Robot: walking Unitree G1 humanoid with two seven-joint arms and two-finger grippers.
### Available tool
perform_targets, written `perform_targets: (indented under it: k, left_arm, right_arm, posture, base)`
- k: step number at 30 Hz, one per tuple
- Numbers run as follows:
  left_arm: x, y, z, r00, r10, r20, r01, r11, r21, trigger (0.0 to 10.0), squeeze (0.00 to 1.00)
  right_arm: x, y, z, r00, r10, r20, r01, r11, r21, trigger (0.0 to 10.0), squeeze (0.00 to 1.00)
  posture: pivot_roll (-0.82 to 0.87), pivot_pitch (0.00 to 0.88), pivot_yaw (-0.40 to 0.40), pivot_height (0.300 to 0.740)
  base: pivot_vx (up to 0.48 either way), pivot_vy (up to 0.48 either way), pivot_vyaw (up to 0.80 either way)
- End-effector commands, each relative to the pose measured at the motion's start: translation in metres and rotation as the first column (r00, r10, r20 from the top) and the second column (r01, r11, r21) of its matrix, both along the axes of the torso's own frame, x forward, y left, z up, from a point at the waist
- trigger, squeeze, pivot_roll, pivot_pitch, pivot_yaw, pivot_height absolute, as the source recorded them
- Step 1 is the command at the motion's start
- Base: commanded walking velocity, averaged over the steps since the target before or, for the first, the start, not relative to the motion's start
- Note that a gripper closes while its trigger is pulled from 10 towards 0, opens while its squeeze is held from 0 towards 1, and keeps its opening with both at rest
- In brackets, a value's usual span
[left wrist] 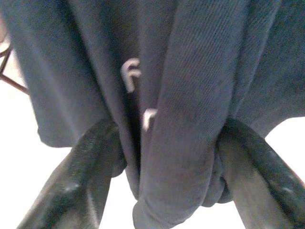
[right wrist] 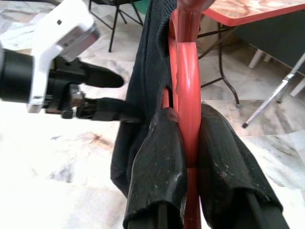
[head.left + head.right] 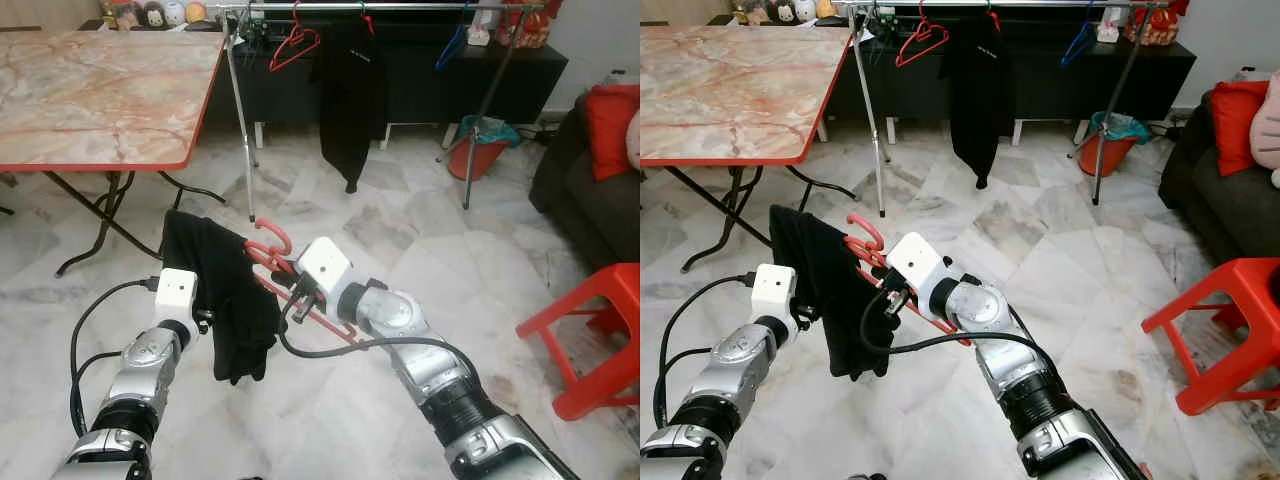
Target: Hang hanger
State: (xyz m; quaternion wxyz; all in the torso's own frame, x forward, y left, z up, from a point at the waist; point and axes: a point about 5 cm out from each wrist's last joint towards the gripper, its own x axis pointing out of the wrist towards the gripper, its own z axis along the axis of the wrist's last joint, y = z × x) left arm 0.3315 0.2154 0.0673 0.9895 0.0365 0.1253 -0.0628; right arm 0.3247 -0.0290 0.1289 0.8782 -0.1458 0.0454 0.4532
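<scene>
Both grippers are busy: right gripper [image 2: 188,143] clamps the red hanger [image 3: 290,275], left gripper [image 1: 167,157] is open around the black garment [image 3: 225,290], and the clothes rail [image 3: 400,6] sits well ahead, beyond both.

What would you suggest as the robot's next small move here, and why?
Probably close the left gripper on the black garment. The right gripper already clamps the red hanger, the left gripper is still open around the black garment draped on it, and the rail stands well beyond reach.

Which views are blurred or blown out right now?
Left wrist view: soft focus on the black garment between the left gripper fingers, background blown out white. Right wrist view: right gripper on the red hanger sharp, floor overexposed. Eye views clear.
</scene>
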Motion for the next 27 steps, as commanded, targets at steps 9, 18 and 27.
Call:
perform_targets:
  k: [9,18,27]
  left_arm:
    - [0.003,-0.013,0.004,0.992,-0.121,0.024,0.122,0.992,-0.028,10.0,0.0]
    - [0.004,-0.006,0.004,0.997,-0.076,0.022,0.076,0.997,-0.011,0.0,0.0]
    - [0.002,-0.001,0.003,0.998,-0.054,0.021,0.053,0.998,0.03,0.0,0.0]
  right_arm:
    - [-0.006,0.009,0.015,0.996,0.075,0.045,-0.076,0.997,0.029,0.0,0.0]
    - [-0.006,0.008,0.015,0.996,0.078,0.044,-0.079,0.997,0.024,0.0,0.0]
    - [-0.006,0.006,0.011,0.997,0.076,0.034,-0.076,0.997,0.012,0.0,0.0]
  posture:
    - [0.01,0.072,-0.046,0.74]
    - [0.01,0.073,-0.046,0.74]
    - [0.01,0.074,-0.047,0.74]
  base:
    - [0.0,0.0,0.0]
    - [0.0,0.0,0.0]
    - [0.0,0.0,0.0]
